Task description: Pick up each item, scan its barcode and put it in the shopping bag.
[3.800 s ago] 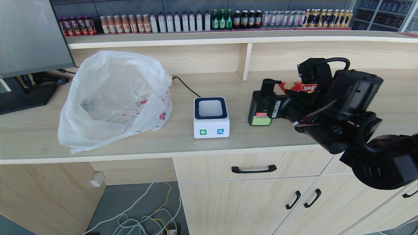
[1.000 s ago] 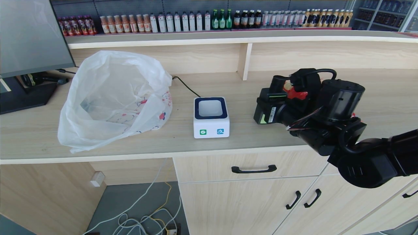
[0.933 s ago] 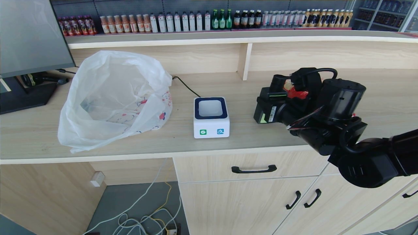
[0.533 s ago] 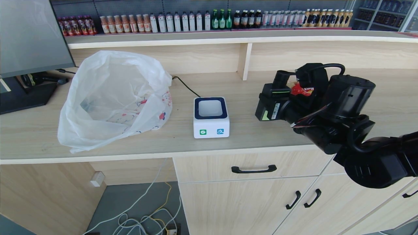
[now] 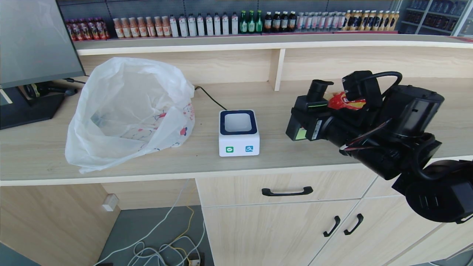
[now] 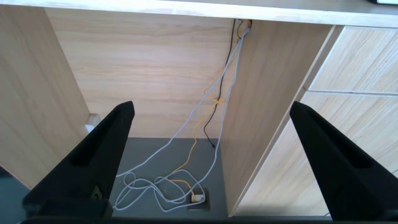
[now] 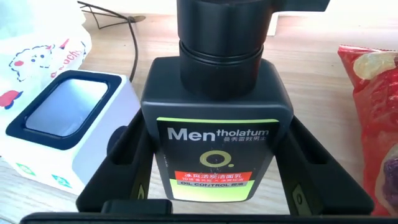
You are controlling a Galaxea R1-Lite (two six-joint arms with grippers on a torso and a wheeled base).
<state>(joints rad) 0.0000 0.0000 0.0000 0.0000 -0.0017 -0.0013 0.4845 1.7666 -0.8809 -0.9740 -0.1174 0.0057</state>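
The right gripper [image 7: 217, 186] clasps a black pump bottle [image 5: 300, 120] at 3 o'clock from the scanner [image 5: 238, 132]. The shopping bag [image 5: 129, 111] sits at the scanner's 9 o'clock. The left gripper [image 6: 211, 107] hangs spread wide.

The left gripper [image 6: 211, 109] faces the bay under the counter edge [image 6: 186, 5], its two black fingers [image 6: 93, 162] spread wide apart with nothing between them. Straight ahead of the fingertips stands a pale wooden back panel [image 6: 143, 68]. White, black and yellow cables [image 6: 208, 115] trail down it to the grey floor [image 6: 155, 177], where a small plug [image 6: 198, 198] lies between the fingers. Beyond one finger stand a wooden upright [image 6: 273, 93] and cabinet fronts [image 6: 357, 62].
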